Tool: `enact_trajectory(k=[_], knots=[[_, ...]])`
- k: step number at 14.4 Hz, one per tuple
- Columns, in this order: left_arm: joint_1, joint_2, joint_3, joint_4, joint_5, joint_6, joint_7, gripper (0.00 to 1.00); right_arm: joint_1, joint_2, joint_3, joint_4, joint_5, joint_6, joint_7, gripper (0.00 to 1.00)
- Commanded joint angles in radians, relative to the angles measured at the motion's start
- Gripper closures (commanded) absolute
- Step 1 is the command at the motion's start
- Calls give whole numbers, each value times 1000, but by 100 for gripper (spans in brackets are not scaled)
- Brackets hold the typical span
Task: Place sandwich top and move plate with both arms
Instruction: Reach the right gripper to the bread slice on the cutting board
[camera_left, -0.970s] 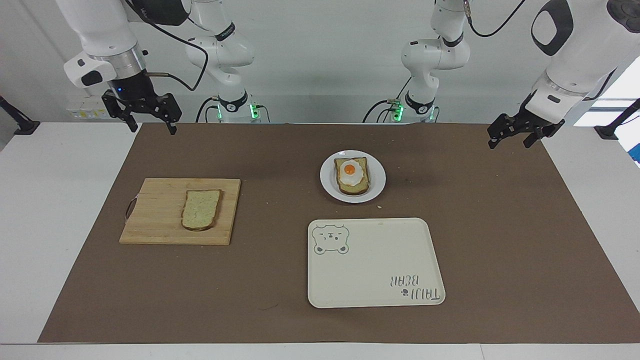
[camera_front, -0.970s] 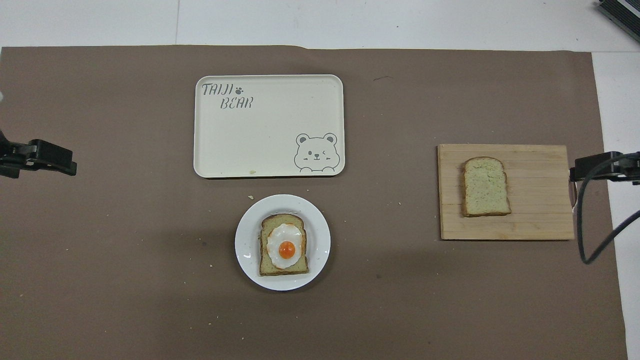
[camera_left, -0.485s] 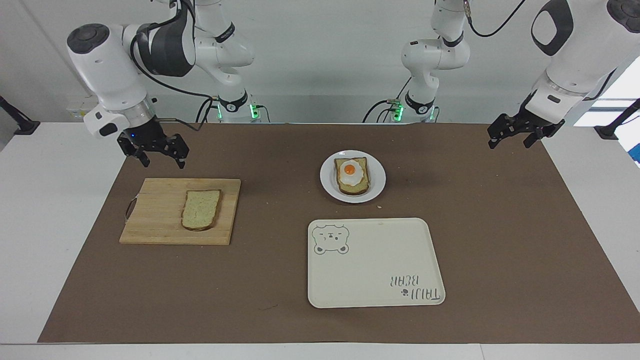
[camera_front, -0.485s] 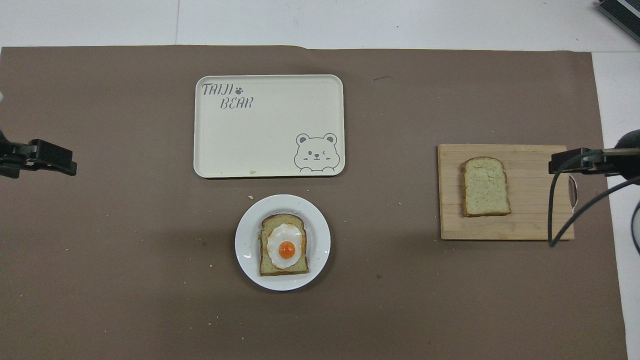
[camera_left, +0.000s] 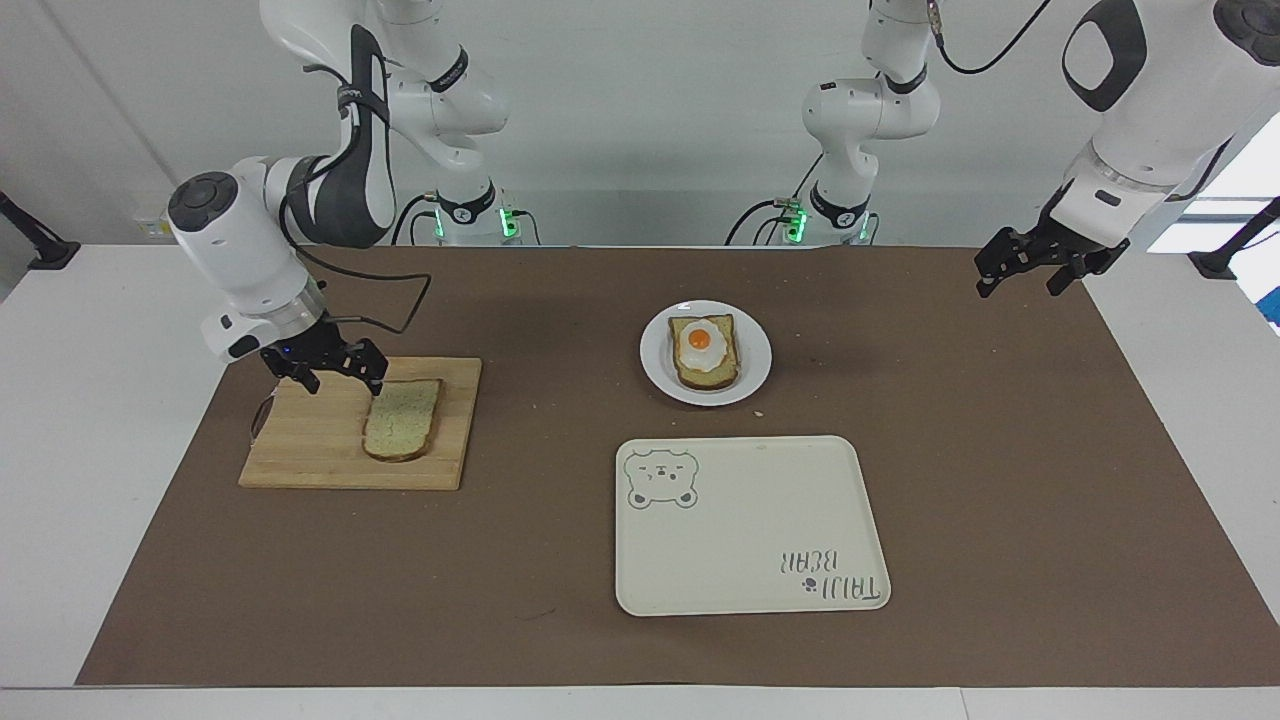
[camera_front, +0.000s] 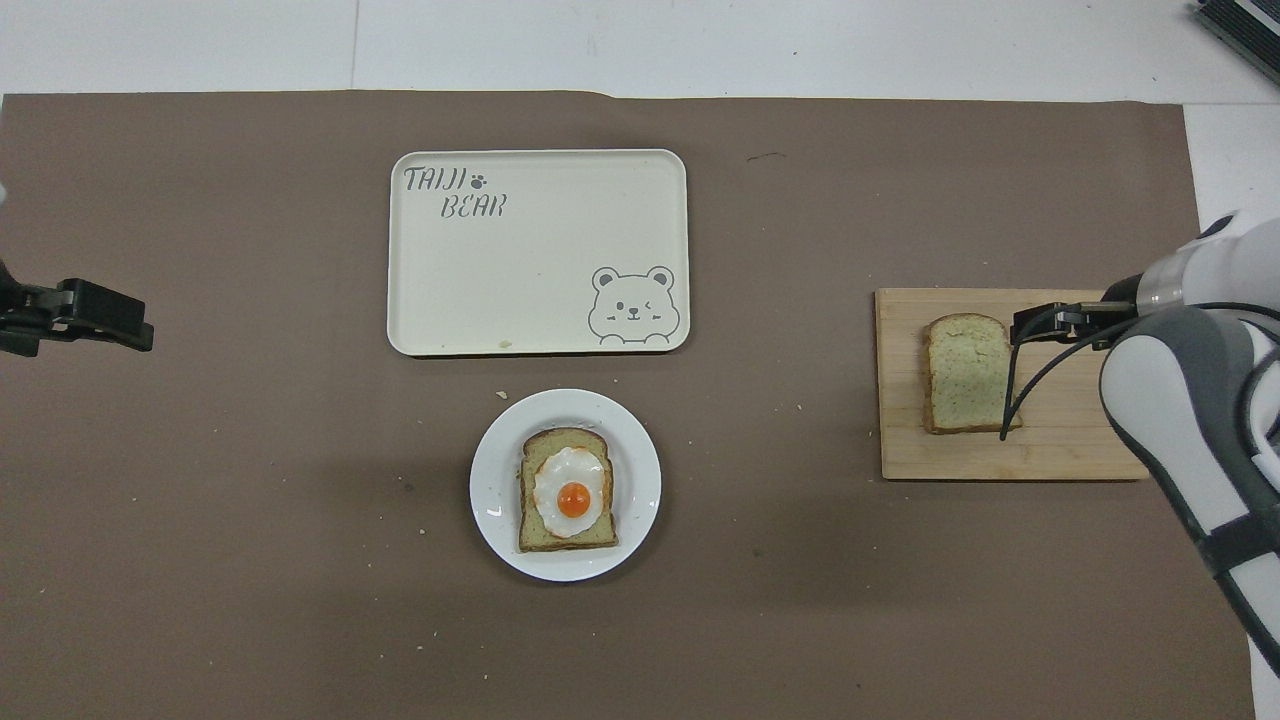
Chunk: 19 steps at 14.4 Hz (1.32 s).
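Note:
The sandwich top (camera_left: 402, 418), a plain speckled slice, lies flat on a wooden cutting board (camera_left: 300, 440) toward the right arm's end of the table. My right gripper (camera_left: 345, 383) is open and low over the board, at the slice's edge nearer the right arm's end of the table; I cannot tell if it touches. In the overhead view it (camera_front: 1040, 325) sits beside the slice (camera_front: 968, 373). The white plate (camera_left: 655, 355) holds a bread slice with a fried egg (camera_left: 703, 345). My left gripper (camera_left: 1020, 285) is open and empty, waiting over the left arm's end of the mat.
A cream tray with a bear drawing (camera_left: 750, 525) lies just farther from the robots than the plate (camera_front: 492, 490). The white bases of my own two arms, with green lights (camera_left: 470, 215), stand at the robots' edge of the table. A brown mat (camera_left: 1000, 450) covers the table.
My right arm has swung down and toward the table's middle, from above the mat's corner to low over the cutting board beside the slice. The left arm has not moved.

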Motion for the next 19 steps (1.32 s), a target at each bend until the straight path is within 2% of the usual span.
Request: enact_trajectory(k=[1,4,10,13,15,16,19], knots=[[2,-22,-1,-17,-4,-11,-6,0,-26,8,8,-82,55,79,-85,0],[2,-22,-1,-17,-4,-11,-6,0,-24,19,8,-128,98,131,-103,0],[2,-22,-1,-17,-4,-11,-6,0,-46,61,8,-140,101,154,-163,0],[2,-22,-1,-17,-4,-11,-6,0,-46,74,8,-178,182,206,-214,0],[2,-22,-1,-17,-4,-11,-6,0,-47,74,8,-178,187,208,-217,0],[2,-22,-1,-17,-4,-11,-6,0,-47,74,8,-180,187,208,-214,7],[2,-22,-1,-17,-4,-11,-6,0,-46,74,8,-178,185,205,-212,45]])
